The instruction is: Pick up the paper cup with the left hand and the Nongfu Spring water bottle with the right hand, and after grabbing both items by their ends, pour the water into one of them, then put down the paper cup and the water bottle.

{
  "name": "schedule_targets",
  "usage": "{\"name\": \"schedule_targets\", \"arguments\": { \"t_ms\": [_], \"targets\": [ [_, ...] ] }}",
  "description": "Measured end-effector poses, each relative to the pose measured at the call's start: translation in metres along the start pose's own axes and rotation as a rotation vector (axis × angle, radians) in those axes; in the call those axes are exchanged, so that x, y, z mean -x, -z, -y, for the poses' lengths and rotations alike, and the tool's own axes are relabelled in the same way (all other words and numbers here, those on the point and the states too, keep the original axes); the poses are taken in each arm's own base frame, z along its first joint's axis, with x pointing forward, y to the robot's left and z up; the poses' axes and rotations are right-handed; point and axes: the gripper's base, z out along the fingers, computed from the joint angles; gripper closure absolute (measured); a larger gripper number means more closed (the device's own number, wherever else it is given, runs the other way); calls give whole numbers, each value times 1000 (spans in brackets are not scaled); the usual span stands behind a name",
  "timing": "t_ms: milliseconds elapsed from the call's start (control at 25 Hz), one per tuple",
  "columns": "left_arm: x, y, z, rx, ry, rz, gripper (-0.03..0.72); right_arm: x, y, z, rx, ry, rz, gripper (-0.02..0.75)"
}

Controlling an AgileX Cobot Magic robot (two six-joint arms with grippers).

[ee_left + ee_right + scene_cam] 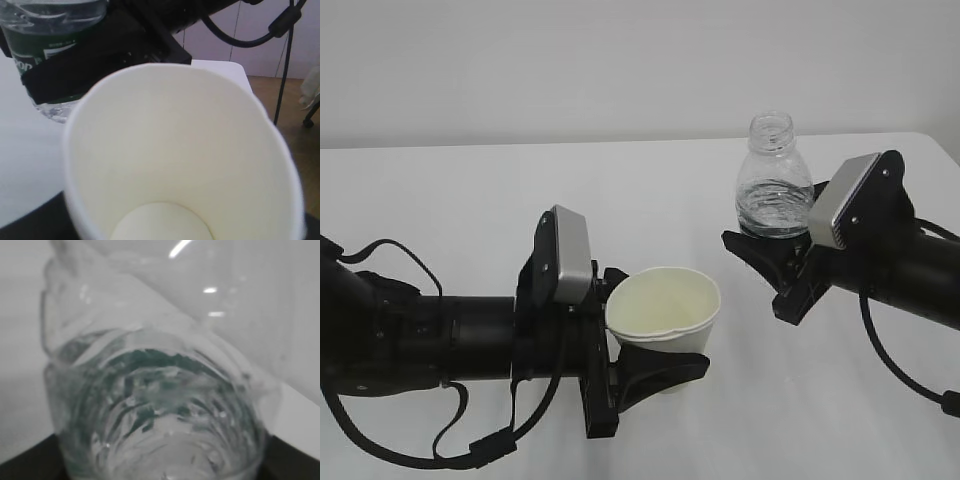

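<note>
Room: a plain pale wall (620, 60) stands behind the far edge of the table; in the left wrist view a brown floor (295, 135) and light wall panels lie beyond the table's right end.
Surface: a white table (450, 190), matte, filling the exterior view from near to far.
Paper cup: the paper cup (664, 312) is near the middle of the scene, nearer than the bottle, upright with a slight lean, its cream inside showing; in the left wrist view its inside looks dry.
Left gripper: the left gripper (645, 360) reaches in from the left, its black jaws set partway apart and closed around the cup's lower body, holding it.
Nongfu Spring water bottle: the Nongfu Spring water bottle (775, 180) is upright to the right and farther back, neck uncapped, well apart from the cup.
Water: the water (773, 215) sits in the bottle's lower part, below the shoulder.
Right gripper: the right gripper (770, 245) comes in from the right, jaws partway apart and clamped on the bottle's base, across the green label (30, 52).
Contact with table: cannot tell whether cup or bottle touches the surface.
</note>
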Motion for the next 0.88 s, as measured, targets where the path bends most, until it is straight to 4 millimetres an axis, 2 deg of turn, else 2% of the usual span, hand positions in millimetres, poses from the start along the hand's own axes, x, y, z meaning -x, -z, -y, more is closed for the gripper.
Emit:
{"name": "schedule_targets", "arguments": {
  "t_ms": [880],
  "targets": [
    [2,-11,17,-64,-17,-3,224,6,0,-4,43,27,69,272]
  ]
}}
